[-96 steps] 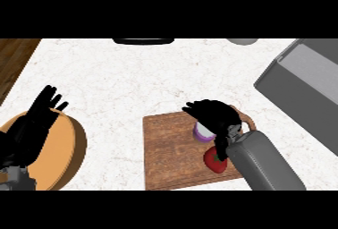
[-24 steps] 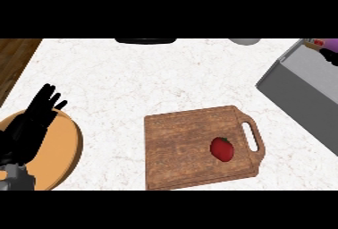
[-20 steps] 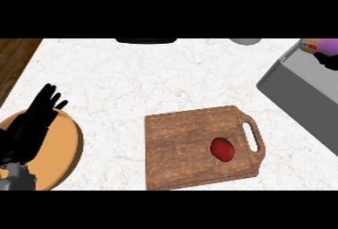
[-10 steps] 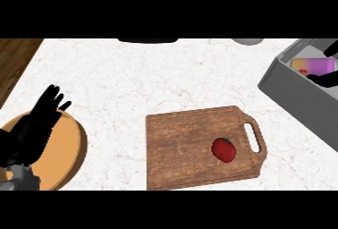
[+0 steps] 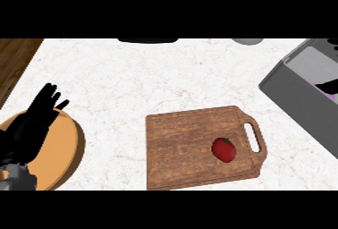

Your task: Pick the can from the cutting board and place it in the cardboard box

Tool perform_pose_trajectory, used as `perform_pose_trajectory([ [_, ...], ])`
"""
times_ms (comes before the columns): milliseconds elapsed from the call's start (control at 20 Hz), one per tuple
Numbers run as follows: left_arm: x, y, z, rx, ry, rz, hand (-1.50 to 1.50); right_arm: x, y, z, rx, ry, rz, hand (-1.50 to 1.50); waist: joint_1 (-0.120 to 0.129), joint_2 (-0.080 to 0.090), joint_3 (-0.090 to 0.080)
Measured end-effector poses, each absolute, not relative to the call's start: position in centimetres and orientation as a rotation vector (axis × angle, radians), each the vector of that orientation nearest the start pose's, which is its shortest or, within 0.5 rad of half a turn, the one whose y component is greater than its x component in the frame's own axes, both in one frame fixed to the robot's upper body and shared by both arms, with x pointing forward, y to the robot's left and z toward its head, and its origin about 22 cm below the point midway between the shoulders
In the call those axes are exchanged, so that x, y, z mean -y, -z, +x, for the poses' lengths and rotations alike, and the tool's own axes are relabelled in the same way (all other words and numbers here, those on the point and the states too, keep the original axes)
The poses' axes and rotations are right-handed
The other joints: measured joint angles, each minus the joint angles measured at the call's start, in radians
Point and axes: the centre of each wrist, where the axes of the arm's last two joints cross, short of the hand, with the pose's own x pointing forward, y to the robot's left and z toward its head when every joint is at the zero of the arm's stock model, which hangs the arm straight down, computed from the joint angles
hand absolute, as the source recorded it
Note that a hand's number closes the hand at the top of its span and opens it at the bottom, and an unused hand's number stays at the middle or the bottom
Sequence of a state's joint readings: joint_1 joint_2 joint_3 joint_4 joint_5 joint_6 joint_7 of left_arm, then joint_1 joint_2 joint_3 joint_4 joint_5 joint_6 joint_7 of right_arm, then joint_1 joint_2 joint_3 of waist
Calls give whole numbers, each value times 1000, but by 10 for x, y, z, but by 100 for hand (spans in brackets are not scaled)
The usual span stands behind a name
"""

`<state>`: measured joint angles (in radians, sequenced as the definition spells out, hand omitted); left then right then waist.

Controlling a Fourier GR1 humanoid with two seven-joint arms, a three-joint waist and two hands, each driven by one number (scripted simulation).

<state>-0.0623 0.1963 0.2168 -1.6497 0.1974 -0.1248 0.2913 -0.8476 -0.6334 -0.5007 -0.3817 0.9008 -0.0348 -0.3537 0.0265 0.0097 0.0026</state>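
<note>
Right hand [image 5: 328,85]: only a black sliver shows at the right edge, inside the cardboard box [image 5: 297,91]; can't tell how the fingers are set. A purple-pink bit of the can [image 5: 332,95] shows just below that sliver, also inside the box, cut off by the frame edge. Whether the hand touches the can, can't tell. No label readable on it.

Box reads grey, flat-walled, rectangular, open top, sitting on the counter at the right, tilted diagonally in view.

Left hand [image 5: 38,120]: black, fingers straight and spread, pointing up, resting at the left edge over a round orange-tan plate [image 5: 66,147]. Holds nothing.

Cutting board [image 5: 201,146]: brown wood grain, rectangular with rounded corners, slot handle on its right side, lies flat at centre-right. A red, smooth, oval fruit or vegetable [image 5: 224,149] lies on it near the handle.

Counter [image 5: 152,76]: white, marbled with faint veins. Dark wood strip at upper left.
</note>
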Motion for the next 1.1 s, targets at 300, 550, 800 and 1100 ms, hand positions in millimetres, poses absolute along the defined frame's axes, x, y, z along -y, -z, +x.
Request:
perform_pose_trajectory([
  [300,-320,-56,249,1451,-39,51,0,467,-120,378,1535,-270,-867,-150,-10,-3,0],
  [550,-316,-61,249,1455,-34,47,0,503,-129,353,1583,-79,-813,-150,-7,-1,0],
  [800,-311,-53,252,1457,-32,40,0,542,-145,321,1600,32,-778,-150,-6,2,0],
  [1100,-314,-53,250,1453,-29,31,0,575,-150,284,1618,35,-750,-150,2,4,2],
])
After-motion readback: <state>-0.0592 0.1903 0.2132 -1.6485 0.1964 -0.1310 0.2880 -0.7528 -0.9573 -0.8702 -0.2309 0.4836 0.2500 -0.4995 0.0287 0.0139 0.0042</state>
